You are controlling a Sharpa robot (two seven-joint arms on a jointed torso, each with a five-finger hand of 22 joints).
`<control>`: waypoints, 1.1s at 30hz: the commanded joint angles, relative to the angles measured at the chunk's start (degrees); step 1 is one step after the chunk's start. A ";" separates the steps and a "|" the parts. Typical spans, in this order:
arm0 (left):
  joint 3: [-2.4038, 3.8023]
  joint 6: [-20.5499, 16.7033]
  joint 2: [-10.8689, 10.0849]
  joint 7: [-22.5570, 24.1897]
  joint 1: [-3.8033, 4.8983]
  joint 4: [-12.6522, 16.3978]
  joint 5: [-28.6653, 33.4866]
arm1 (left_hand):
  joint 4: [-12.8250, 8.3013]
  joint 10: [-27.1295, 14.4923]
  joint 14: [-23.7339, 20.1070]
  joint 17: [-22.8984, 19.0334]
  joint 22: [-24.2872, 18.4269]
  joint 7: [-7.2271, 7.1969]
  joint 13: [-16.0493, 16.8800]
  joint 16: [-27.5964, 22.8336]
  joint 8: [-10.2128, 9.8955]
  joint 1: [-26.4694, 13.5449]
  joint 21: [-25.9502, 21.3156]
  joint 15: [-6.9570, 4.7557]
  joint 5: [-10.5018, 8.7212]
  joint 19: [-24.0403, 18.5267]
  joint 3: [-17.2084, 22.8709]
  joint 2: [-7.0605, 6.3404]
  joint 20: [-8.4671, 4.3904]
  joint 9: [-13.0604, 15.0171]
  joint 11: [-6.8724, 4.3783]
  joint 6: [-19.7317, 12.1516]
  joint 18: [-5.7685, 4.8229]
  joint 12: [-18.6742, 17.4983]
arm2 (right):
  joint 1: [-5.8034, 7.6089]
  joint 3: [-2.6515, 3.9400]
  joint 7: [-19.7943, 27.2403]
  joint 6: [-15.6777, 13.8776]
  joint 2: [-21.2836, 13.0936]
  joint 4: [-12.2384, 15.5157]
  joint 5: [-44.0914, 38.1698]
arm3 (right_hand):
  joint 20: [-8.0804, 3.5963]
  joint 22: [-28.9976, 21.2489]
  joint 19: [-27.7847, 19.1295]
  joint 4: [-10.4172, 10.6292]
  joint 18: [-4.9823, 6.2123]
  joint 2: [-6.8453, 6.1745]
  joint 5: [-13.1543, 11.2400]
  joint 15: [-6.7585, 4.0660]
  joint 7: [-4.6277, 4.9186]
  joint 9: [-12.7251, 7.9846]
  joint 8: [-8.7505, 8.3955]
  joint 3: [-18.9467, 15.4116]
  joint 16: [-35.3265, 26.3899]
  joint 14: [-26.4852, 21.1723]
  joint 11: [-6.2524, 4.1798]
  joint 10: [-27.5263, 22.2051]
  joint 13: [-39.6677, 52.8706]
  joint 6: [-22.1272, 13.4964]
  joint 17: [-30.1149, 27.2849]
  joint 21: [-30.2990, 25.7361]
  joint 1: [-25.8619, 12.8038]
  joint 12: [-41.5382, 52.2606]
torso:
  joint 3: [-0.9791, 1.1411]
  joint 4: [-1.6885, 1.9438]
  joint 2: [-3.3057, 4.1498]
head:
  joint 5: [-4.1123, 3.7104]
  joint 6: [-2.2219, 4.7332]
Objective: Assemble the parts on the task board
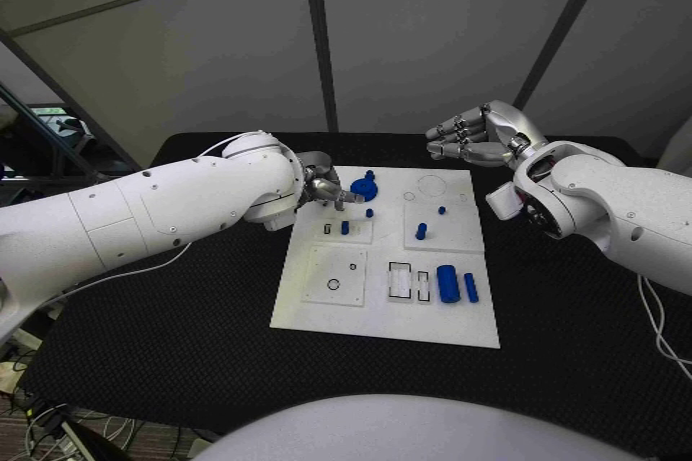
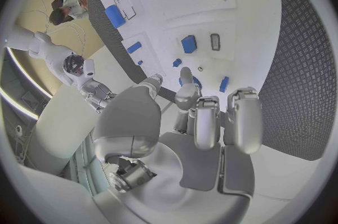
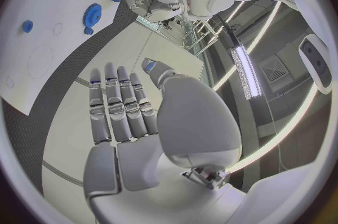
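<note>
Left hand [image 1: 326,189] reaches in over the far-left part of the task board [image 1: 378,311], its silver fingers bent downward just beside a round blue gear [image 1: 364,189]. From the left wrist view the fingers [image 2: 203,122] point at the board and nothing is plainly caught between them; whether a fingertip touches the gear cannot be told, since the thumb covers that spot.

Nearest the robot, the white board lies flat in the middle of the black counter [image 1: 173,331]. On its near half sit a raised square plate with a small round hole [image 1: 335,283], two narrow outlined rectangular slots [image 1: 410,281], and two blue cylinders lying side by side, a thicker one [image 1: 449,283] and a thinner one [image 1: 470,287].

Farther along, a small blue peg [image 1: 421,231] stands upright, with smaller blue pegs [image 1: 369,213] near the left hand and a tiny one [image 1: 440,210] beyond. A faint circular outline [image 1: 431,185] marks the far right corner.

No readable writing or label appears on the board.

Right hand [image 1: 479,133] hangs in the air beyond the board's far right corner, holding nothing. In the right wrist view its fingers [image 3: 120,106] lie straight and close together, thumb apart. Both forearms are cut off at the picture edges.
</note>
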 commanded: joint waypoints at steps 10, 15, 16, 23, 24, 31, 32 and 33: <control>0.50 3.64 0.43 -0.01 2.36 -3.35 -1.46 | 1.24 -2.91 6.14 15.06 0.72 2.30 -2.90 0.35 -6.44 4.72 -1.91 1.22 0.37 -0.87 -4.01 1.90 1.10 -4.11 1.86 -3.19 -0.31 -2.44 | 0.08 0.02 0.09 -0.19 0.12 -0.19 -0.08 | -0.03 -0.10 0.25 0.07 0.32 0.26 0.29 0.09 0.06 0.05 -0.03 -0.36 0.00 -0.37 -0.10 -0.36 -0.07 0.10 -0.09 -0.46 -0.58 0.05 | -0.04 -0.10 0.14 | 0.03 1.23; 0.52 4.67 2.30 0.27 2.87 -7.95 -2.76 | 2.04 -3.54 6.14 15.06 0.56 3.13 -3.66 0.35 -9.89 6.79 -2.16 1.91 0.42 -1.00 -6.35 2.52 1.85 -8.19 2.59 -2.65 -0.23 -2.93 | 0.08 0.02 0.07 -0.20 0.18 -0.17 -0.08 | -0.03 -0.10 0.25 0.07 0.32 0.26 0.29 0.09 0.06 0.05 -0.03 -0.36 0.00 -0.37 -0.10 -0.36 -0.07 0.10 -0.09 -0.46 -0.58 0.05 | -0.10 -0.06 0.19 | 0.00 1.60; 0.52 4.94 2.69 0.30 2.97 -8.82 -2.87 | 2.04 -3.54 6.14 15.06 0.56 3.13 -3.66 0.35 -9.89 6.79 -2.16 1.91 0.42 -1.00 -6.35 2.52 1.85 -8.19 2.59 -2.65 -0.23 -2.93 | 0.08 0.02 0.07 -0.20 0.20 -0.17 -0.08 | -0.03 -0.10 0.25 0.07 0.32 0.26 0.29 0.09 0.06 0.05 -0.03 -0.36 0.00 -0.37 -0.10 -0.36 -0.07 0.10 -0.09 -0.46 -0.58 0.05 | -0.09 -0.01 0.18 | 0.04 1.70; 0.30 7.65 5.60 0.37 3.23 -14.57 -3.72 | 1.97 -3.86 6.14 15.06 0.44 3.29 -4.00 0.35 -11.25 8.86 -2.35 2.06 0.50 -1.11 -7.88 3.16 2.08 -10.43 2.75 -1.66 -0.17 -3.08 | 0.08 0.02 0.07 -0.20 0.41 -0.20 -0.08 | -0.02 -0.15 0.28 0.10 0.32 0.28 0.37 0.10 0.06 0.05 -0.03 -0.39 0.00 -0.40 -0.09 -0.38 -0.07 0.08 -0.14 -0.54 -0.61 0.05 | -0.10 -0.01 0.19 | 0.22 1.91; 0.27 7.95 5.90 0.37 3.23 -15.19 -3.88 | 1.93 -3.90 6.14 15.06 0.38 3.30 -4.04 0.35 -11.35 9.08 -2.40 2.07 0.50 -1.14 -7.98 3.22 2.10 -10.61 2.76 -1.59 -0.16 -3.10 | 0.08 0.02 0.08 -0.20 0.43 -0.20 -0.08 | -0.02 -0.15 0.28 0.10 0.32 0.28 0.37 0.10 0.06 0.05 -0.03 -0.39 0.00 -0.40 -0.09 -0.38 -0.07 0.08 -0.14 -0.54 -0.61 0.05 | -0.14 0.00 0.21 | 0.24 1.91; 0.11 9.71 7.64 0.45 2.99 -19.19 -4.44 | 1.65 -4.19 6.14 15.06 0.05 3.33 -4.30 0.35 -11.69 10.07 -2.69 2.13 0.47 -1.35 -8.62 3.05 2.16 -11.30 2.81 -1.26 -0.07 -3.26 | 0.08 0.02 0.10 -0.06 0.55 -0.27 -0.08 | -0.02 -0.15 0.28 0.10 0.32 0.28 0.37 0.10 0.06 0.05 -0.03 -0.39 0.00 -0.40 -0.09 -0.38 -0.07 0.08 -0.14 -0.54 -0.61 0.05 | -0.14 0.01 0.15 | 0.52 1.77; 0.11 9.80 7.83 0.47 2.97 -19.56 -4.46 | 1.61 -4.19 6.14 15.06 0.09 3.34 -4.28 0.35 -11.71 10.19 -2.67 2.13 0.47 -1.34 -8.70 3.04 2.17 -11.37 2.81 -1.20 -0.08 -3.24 | 0.08 0.02 0.10 -0.05 0.58 -0.29 -0.08 | -0.02 -0.15 0.28 0.10 0.32 0.28 0.37 0.10 0.06 0.05 -0.03 -0.39 0.00 -0.40 -0.09 -0.38 -0.07 0.08 -0.14 -0.54 -0.61 0.05 | -0.13 0.04 0.14 | 0.48 1.75; 0.11 9.93 8.01 0.50 2.96 -19.93 -4.48 | 1.61 -4.19 6.14 15.06 0.09 3.34 -4.28 0.35 -11.71 10.19 -2.67 2.13 0.47 -1.34 -8.70 3.04 2.17 -11.37 2.81 -1.20 -0.08 -3.24 | 0.08 0.02 0.09 -0.02 0.62 -0.30 -0.08 | -0.01 -0.17 0.29 0.10 0.32 0.29 0.39 0.10 0.06 0.05 -0.03 -0.39 0.00 -0.41 -0.09 -0.39 -0.07 0.08 -0.15 -0.57 -0.61 0.05 | -0.14 0.06 0.15 | 0.47 1.72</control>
